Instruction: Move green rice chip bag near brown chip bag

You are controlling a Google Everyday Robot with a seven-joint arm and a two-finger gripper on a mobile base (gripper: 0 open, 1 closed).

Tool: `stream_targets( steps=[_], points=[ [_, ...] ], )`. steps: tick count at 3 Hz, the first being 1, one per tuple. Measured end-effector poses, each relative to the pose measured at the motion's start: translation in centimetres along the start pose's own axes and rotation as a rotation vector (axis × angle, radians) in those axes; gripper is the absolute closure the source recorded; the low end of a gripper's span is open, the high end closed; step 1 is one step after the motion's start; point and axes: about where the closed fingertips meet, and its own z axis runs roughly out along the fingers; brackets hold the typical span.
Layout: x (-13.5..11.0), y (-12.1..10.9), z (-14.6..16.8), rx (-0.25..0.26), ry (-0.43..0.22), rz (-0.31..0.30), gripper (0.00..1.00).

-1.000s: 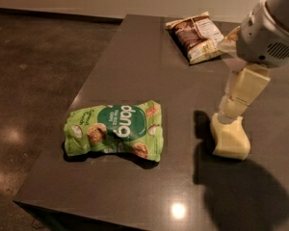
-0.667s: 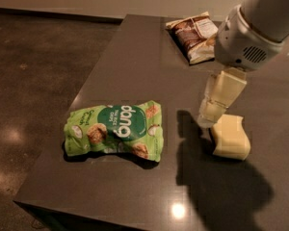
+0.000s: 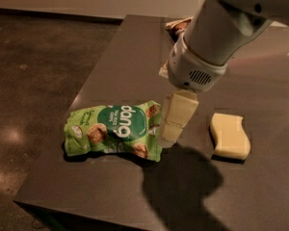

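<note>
Your table [image 3: 111, 57] is dark and fills most of the view. The arm [image 3: 216, 32] reaches in from the far right corner and slants down toward the middle, covering much of the far edge.

The green bag [image 3: 113, 129] lies flat near the left edge, toward the front left corner, logo up. The sponge [image 3: 229, 136] sits to its right, well apart from it, toward the right edge. Of the brown bag [image 3: 179, 25] you see only a sliver at the far edge, just behind the arm; the rest is hidden.

The gripper [image 3: 169, 134] hangs at the green bag's right end, still well above its crimped edge. You cannot tell from this view whether it is open or closed, and nothing shows the bag lifted.

You are most likely at the reach-and-grasp step, with no carry begun. Next you would need a firm hold on the green bag. Then lift the bag clear, carry it toward the far edge, and set it down beside the brown bag.
</note>
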Motion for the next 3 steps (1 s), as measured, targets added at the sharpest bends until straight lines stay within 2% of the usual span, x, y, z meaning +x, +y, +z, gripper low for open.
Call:
stream_targets(
  steps=[2, 3],
  points=[
    [-3.0, -0.6, 5.3, 0.019, 0.078, 0.029, 0.00],
    [-4.1, -0.3, 7.4, 0.012, 0.110, 0.014, 0.00]
  ],
)
